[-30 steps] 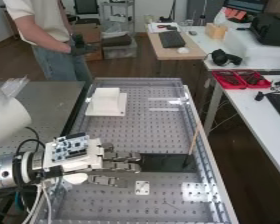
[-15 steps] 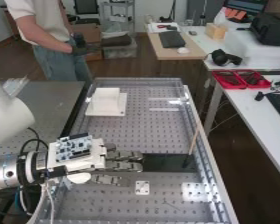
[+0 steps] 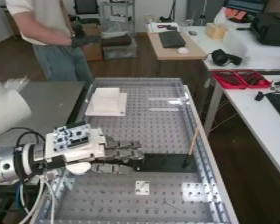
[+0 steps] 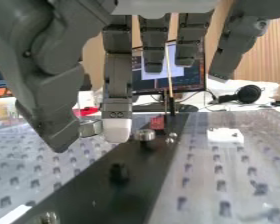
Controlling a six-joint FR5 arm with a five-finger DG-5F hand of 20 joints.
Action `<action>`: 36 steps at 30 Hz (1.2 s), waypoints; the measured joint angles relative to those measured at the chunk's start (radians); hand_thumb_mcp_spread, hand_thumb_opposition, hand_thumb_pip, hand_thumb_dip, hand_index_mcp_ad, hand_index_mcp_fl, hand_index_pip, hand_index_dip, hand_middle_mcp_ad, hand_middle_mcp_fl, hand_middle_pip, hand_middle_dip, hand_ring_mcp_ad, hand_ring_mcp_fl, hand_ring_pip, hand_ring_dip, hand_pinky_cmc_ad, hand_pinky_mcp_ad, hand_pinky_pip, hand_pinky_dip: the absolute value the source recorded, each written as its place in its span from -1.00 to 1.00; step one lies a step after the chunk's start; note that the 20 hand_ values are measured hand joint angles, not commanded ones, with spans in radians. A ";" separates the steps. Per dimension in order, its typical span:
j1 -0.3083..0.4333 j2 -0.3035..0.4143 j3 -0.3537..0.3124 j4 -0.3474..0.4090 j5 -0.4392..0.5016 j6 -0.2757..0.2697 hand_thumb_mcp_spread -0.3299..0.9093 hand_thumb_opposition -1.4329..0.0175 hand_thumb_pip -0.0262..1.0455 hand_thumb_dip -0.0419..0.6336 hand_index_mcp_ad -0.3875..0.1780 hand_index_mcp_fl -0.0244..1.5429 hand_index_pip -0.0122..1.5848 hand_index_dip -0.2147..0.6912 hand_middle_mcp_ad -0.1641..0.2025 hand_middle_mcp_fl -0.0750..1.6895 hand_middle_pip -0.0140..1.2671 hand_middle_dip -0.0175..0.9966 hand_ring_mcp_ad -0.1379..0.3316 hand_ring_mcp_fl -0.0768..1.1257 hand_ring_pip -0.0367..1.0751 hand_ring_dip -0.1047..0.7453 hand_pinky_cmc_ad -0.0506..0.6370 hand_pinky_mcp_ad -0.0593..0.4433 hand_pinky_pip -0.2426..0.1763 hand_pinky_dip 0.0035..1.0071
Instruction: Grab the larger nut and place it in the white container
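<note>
The hand (image 4: 117, 107) is closed narrowly in a pinch, thumb against a white-tipped finger, with the larger nut (image 4: 91, 127) between them, just beside the black plate (image 3: 165, 162); the smaller nut (image 4: 144, 135) lies on that plate. The grip looks to be on fingertips only, so smooth metal could twist or slip out if the pressure is uneven or the arm jolts; the white container (image 3: 106, 94) stands beyond the black plate, towards the bench's far end, so a low carry could clip its wall; too early a release could drop the nut outside.
</note>
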 joint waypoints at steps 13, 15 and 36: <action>0.016 0.147 -0.054 0.037 -0.080 0.102 -0.03 -0.21 0.28 -0.24 0.19 -0.20 0.89 -0.55 0.30 -0.77 -0.77 -0.58 0.16 -0.87 -0.71 -0.45 0.12 0.35 -0.27 -0.05; 0.018 0.174 -0.065 0.050 -0.098 0.133 -0.03 -0.20 0.28 -0.24 0.19 -0.20 0.89 -0.55 0.30 -0.78 -0.77 -0.58 0.16 -0.87 -0.73 -0.44 0.12 0.34 -0.27 -0.05; 0.218 0.400 -0.181 0.014 -0.196 0.229 -0.03 -0.20 0.28 -0.24 0.19 -0.20 0.89 -0.45 0.26 -0.70 -0.77 -0.53 0.14 -0.87 -0.73 -0.44 0.12 0.28 -0.20 -0.17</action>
